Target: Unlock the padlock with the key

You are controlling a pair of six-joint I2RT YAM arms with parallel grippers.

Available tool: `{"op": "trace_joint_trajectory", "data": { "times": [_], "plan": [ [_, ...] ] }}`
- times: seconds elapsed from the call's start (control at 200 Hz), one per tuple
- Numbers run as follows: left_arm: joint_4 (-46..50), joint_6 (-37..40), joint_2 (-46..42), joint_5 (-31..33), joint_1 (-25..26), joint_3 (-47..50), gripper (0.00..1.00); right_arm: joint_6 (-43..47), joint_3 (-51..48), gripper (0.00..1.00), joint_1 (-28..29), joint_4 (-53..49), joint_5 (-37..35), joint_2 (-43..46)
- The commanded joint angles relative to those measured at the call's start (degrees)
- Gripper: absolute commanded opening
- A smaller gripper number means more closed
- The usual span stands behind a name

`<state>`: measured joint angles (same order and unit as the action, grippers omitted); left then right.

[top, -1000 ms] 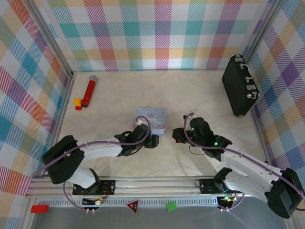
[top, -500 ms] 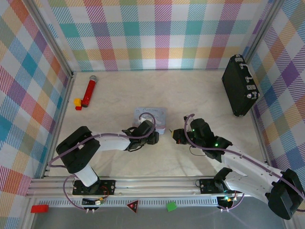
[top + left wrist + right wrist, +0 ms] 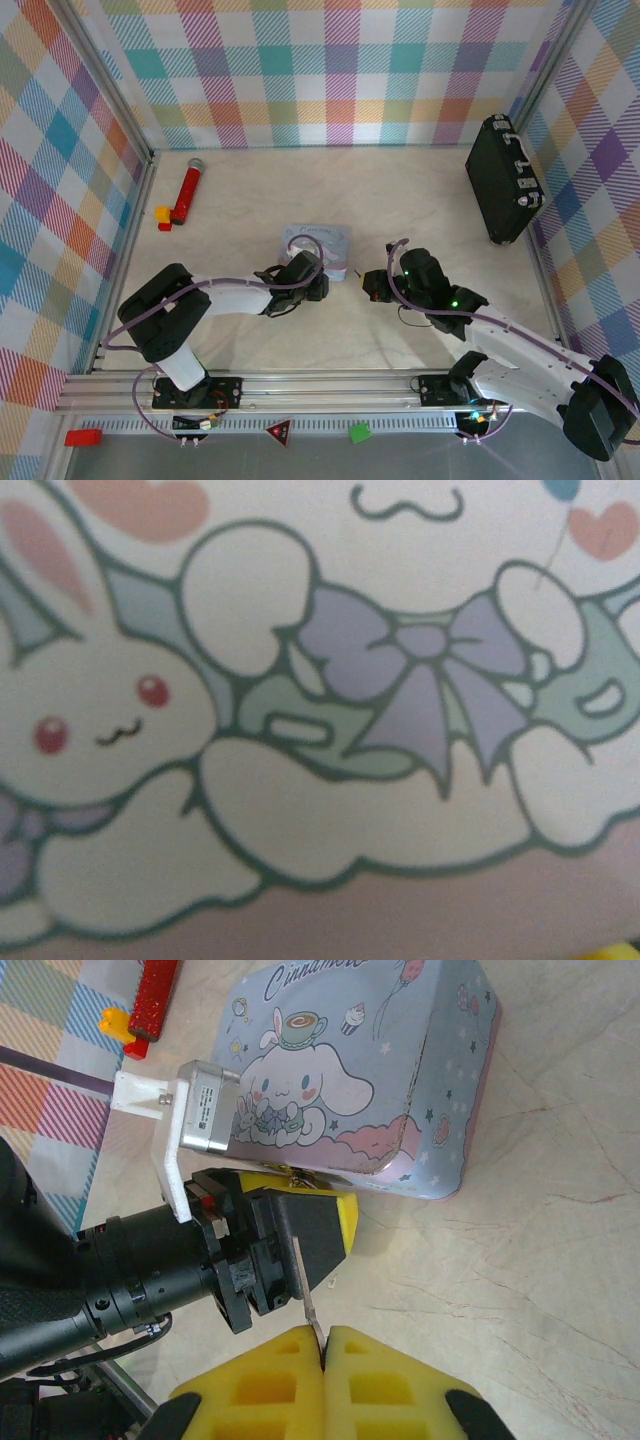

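My right gripper is shut on the key, a thin grey metal sliver sticking up from between the yellow pads. The key's tip ends just in front of my left gripper, which presses against the near edge of the pale blue cartoon tin. A small metal bit shows at that edge above the left pads; the padlock's dark body is hidden. From above, left gripper and right gripper face each other below the tin. The left wrist view sits very close on the tin's printed lid.
A red microphone toy and small yellow and red blocks lie at the far left. A black briefcase leans at the right wall. Plaid walls enclose the table on three sides.
The left arm's gripper edged down towards the tin's near edge a second ago, then held. The right gripper with the key has stayed put.
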<state>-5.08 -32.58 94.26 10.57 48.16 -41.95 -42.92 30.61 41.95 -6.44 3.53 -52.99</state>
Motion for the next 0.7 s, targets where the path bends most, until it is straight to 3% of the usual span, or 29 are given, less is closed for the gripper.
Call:
{"op": "trace_joint_trajectory", "data": {
  "times": [0.0, 0.315, 0.545, 0.695],
  "plan": [
    [-3.1, -1.1, -1.1, -2.1, -0.4, 1.9, 0.49, -0.6, 0.7, 0.00, -0.3, 1.1, 0.4, -0.4],
    [-5.1, -2.0, -2.6, -3.8, -0.3, 3.8, 0.38, -0.6, 0.9, 0.00, -0.3, 0.9, 0.3, -1.2],
    [-4.0, -3.0, -5.1, -1.7, 0.8, 4.6, 0.31, -1.3, 0.9, 0.00, -0.3, 2.4, 0.9, -2.7],
    [0.2, -4.4, -5.9, 3.0, 2.8, 3.3, 0.26, -1.2, 0.9, 0.00, -0.3, 2.3, 0.7, -2.9]
  ]
}}
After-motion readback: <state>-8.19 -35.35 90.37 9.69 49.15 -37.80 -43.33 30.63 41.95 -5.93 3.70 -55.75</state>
